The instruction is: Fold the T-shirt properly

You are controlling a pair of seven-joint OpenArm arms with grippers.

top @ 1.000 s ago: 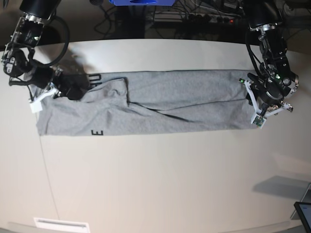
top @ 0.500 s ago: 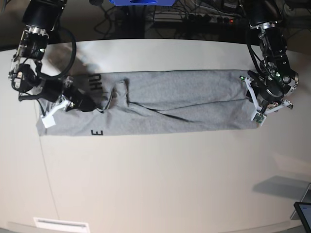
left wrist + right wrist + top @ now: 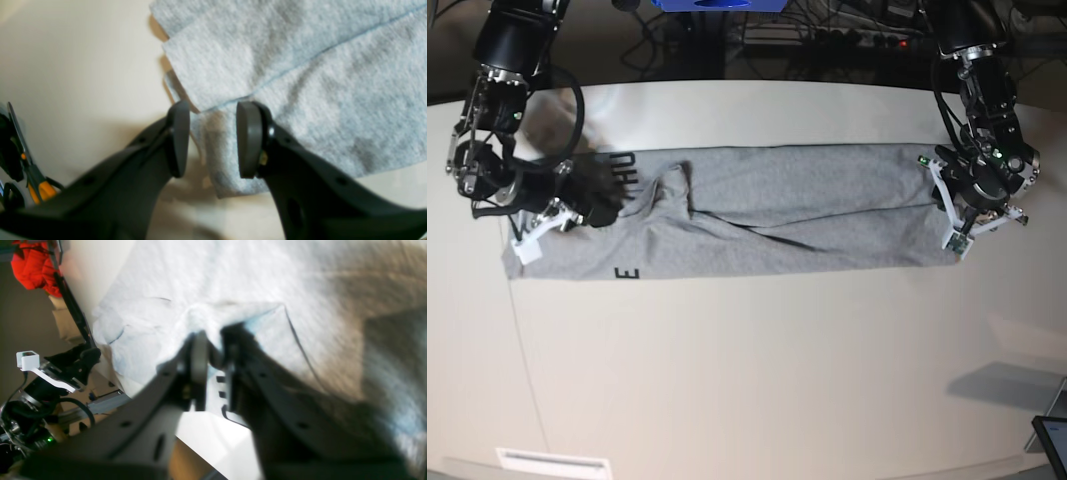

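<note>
Right gripper [image 3: 592,208] at nine o'clock has carried its bunched fold inward and we see its jaws just parting around the T-shirt [image 3: 797,210], lying across the surface [image 3: 757,370], while left gripper [image 3: 210,140] straddles the hem corner, half-open.

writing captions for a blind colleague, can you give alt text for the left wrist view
A light grey T-shirt lies in folded layers on a cream table, filling the upper right. The left end effector has its two dark pads apart, straddling the shirt's lower corner edge. An orange-handled tool shows at the far left edge.
</note>
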